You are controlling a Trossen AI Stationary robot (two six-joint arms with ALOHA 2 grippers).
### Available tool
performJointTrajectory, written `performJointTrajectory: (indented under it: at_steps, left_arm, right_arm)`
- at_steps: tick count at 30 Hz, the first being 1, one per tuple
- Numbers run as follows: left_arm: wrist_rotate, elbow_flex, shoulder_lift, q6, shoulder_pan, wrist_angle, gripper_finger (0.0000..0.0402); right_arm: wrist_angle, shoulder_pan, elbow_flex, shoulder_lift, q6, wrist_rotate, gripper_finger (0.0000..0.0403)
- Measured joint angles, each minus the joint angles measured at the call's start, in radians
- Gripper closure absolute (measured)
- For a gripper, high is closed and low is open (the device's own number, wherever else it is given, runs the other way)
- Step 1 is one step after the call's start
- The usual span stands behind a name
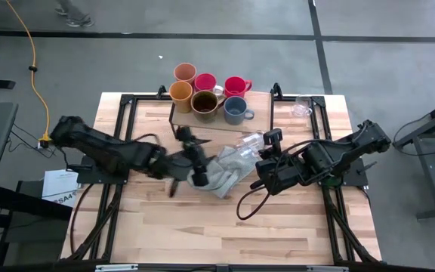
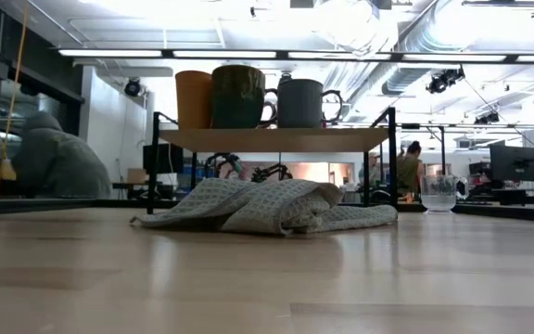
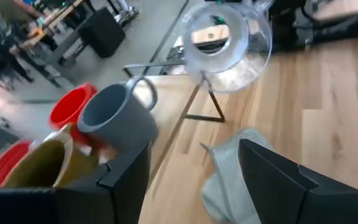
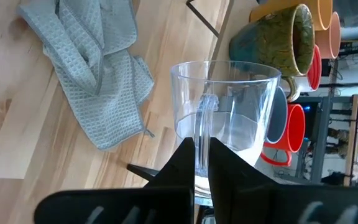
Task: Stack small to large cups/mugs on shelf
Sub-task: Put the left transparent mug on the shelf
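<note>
The shelf [image 1: 259, 102] at the far middle carries a peach tumbler [image 1: 185, 72], two red mugs [image 1: 205, 81], a yellow mug [image 1: 180, 92], a brown mug [image 1: 204, 102] and a grey-blue mug [image 1: 235, 110], all standing on their bases. My right gripper [image 1: 266, 146] is shut on a clear glass cup [image 1: 249, 141] just in front of the shelf's right end. My left gripper [image 1: 189, 140] hovers open near the shelf's front edge, over the left side of the grey cloth, with nothing between its fingers. A second glass cup [image 1: 302, 107] stands on the table at the far right. My right gripper [image 4: 202, 155] pinches the glass cup's handle [image 4: 204, 121] between its two fingers. The fingers slant down from the table's right side. The cup is tilted, its mouth [image 4: 225, 67] pointing away from the gripper toward my left arm, and it hangs above the table.
A crumpled grey cloth [image 1: 225, 172] lies on the table in front of the shelf, between the two grippers. The shelf's black legs [image 3: 204, 102] stand close to my left gripper. Bare wood stretches toward the table's near edge [image 1: 225, 242].
</note>
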Motion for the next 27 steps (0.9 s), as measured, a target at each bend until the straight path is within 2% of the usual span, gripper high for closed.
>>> performJointTrajectory:
  at_steps: [3,8,11,15,18,21,24,27]
  left_arm:
    - [-0.019,0.0,-0.098,-0.165,-0.046,-0.146,0.0174]
    - [-0.008,-0.003,-0.261,-0.439,-0.105,-0.295,0.0177]
    - [-0.018,-0.031,-0.35,-0.508,-0.144,-0.298,0.0177]
    - [-0.05,-0.06,-0.427,-0.523,-0.186,-0.272,0.0177]
    - [-0.047,-0.064,-0.457,-0.52,-0.195,-0.259,0.0177]
    - [-0.023,-0.064,-0.47,-0.51,-0.193,-0.248,0.0177]
    - [0.008,-0.064,-0.474,-0.498,-0.193,-0.247,0.0177]
    - [0.061,-0.064,-0.474,-0.494,-0.193,-0.243,0.0177]
  right_arm:
    - [-0.003,0.0,0.0,0.0,0.023,0.0,0.0403]
    - [-0.007,0.0,0.0,-0.001,0.066,-0.001,0.0403]
    - [-0.021,0.0,0.0,-0.007,0.116,-0.01,0.0403]
    - [-0.096,0.0,0.0,-0.059,0.271,-0.025,0.0403]
    - [-0.124,0.013,-0.032,-0.154,0.404,-0.024,0.0403]
    - [-0.077,0.038,-0.14,-0.293,0.509,-0.03,0.0403]
    - [0.031,0.057,-0.297,-0.45,0.582,-0.05,0.0403]
    - [0.236,0.062,-0.466,-0.606,0.591,-0.04,0.0403]
